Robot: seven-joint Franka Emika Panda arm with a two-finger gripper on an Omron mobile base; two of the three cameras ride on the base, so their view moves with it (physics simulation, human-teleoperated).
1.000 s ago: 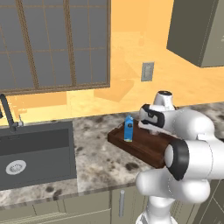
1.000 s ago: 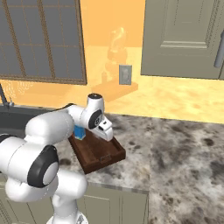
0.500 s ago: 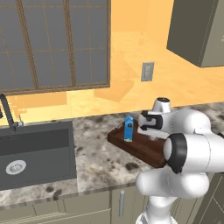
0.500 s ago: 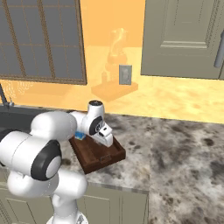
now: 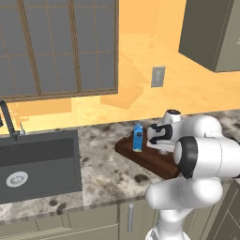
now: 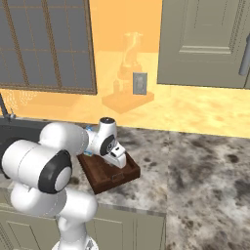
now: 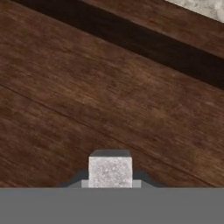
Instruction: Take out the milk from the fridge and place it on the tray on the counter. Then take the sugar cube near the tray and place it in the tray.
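White and tiny, the sugar cube (image 7: 110,171) sits pinched between your gripper (image 7: 110,183) fingertips, low over the tray (image 7: 87,109) floor; you can see dark brown wood grain under it; the milk (image 5: 138,137) stands upright at the tray's end nearer the sink (image 5: 37,164); the tray rests on the counter (image 6: 195,171).
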